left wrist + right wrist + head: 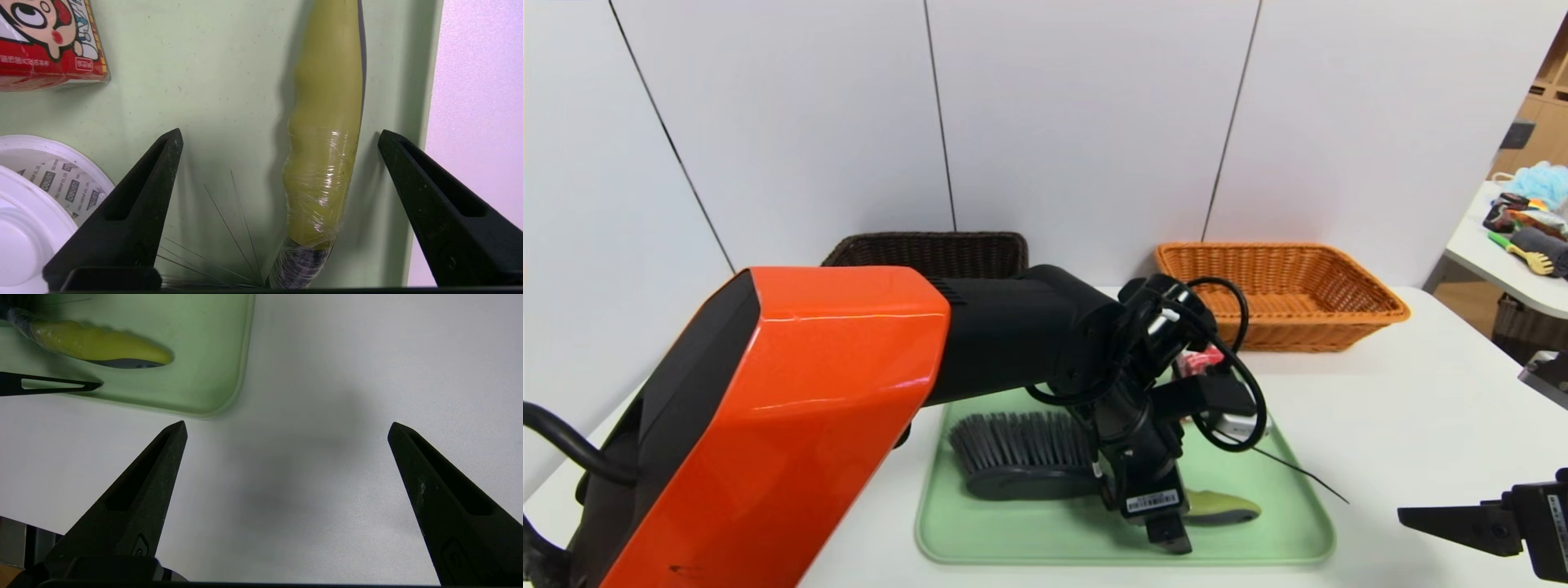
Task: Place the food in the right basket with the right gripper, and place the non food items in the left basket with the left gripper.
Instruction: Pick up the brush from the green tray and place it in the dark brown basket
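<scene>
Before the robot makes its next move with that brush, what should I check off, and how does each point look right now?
1. Left gripper open: ok, its fingers stand wide apart.
2. Brush handle between those fingers: ok, with a gap on each side.
3. Red drink carton clear of the left fingers: ok.
4. White spool clear of the left fingers: cannot tell, one finger overlaps it in the wrist view.
5. Dark basket free inside for the brush: cannot tell, the arm hides most of it.
6. Right gripper out of the way: ok, open beside the tray.

The orange arm hides part of the dark brown wicker basket (931, 249). Black cables partly cover the red carton (1202, 360).
</scene>
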Action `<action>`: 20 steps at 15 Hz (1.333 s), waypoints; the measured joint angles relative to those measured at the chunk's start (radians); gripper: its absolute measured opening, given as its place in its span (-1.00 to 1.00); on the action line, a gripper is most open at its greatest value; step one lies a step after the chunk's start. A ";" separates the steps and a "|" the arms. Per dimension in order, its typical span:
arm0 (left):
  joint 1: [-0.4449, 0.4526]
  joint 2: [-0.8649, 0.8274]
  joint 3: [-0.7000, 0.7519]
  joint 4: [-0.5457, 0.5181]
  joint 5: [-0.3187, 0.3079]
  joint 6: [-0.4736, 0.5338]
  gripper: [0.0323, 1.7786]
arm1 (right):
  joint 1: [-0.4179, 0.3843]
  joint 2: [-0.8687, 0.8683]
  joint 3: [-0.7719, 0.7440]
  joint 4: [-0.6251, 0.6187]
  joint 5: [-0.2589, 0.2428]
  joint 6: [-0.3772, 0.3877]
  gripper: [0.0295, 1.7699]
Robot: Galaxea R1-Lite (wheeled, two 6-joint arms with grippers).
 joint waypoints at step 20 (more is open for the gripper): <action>0.001 0.005 -0.009 0.001 -0.006 -0.088 0.90 | 0.000 0.000 -0.001 0.000 0.000 0.001 0.92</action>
